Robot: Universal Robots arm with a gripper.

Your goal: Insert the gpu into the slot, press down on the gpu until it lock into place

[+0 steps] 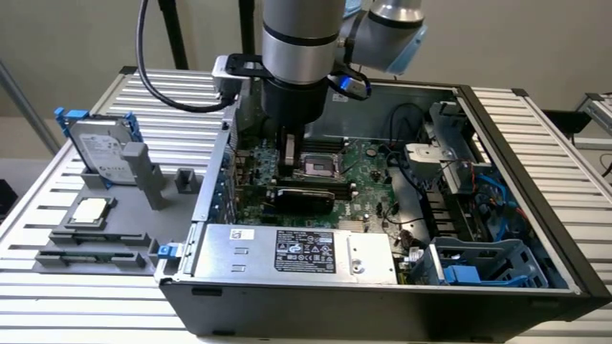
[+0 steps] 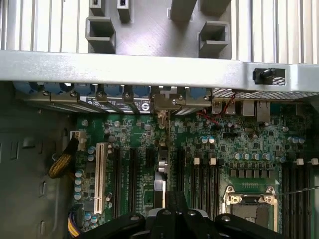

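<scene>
Pressing step: pincer (image 1: 292,154) over the standing gpu (image 1: 301,195) inside the computer case (image 1: 497,215).

The gpu stands on edge on the motherboard (image 1: 373,168), directly beneath the pincer, with its bracket end toward the case's rear wall. The pincer is together. Insertion appears to be done or nearly done, though whether the card edge is fully home in the slot cannot be confirmed. The next move calls for straight downward force, kept square to the motherboard.

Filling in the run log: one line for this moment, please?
arm: inside open computer case | gripper: at card's top edge, contact unclear | card: upright on motherboard
</scene>
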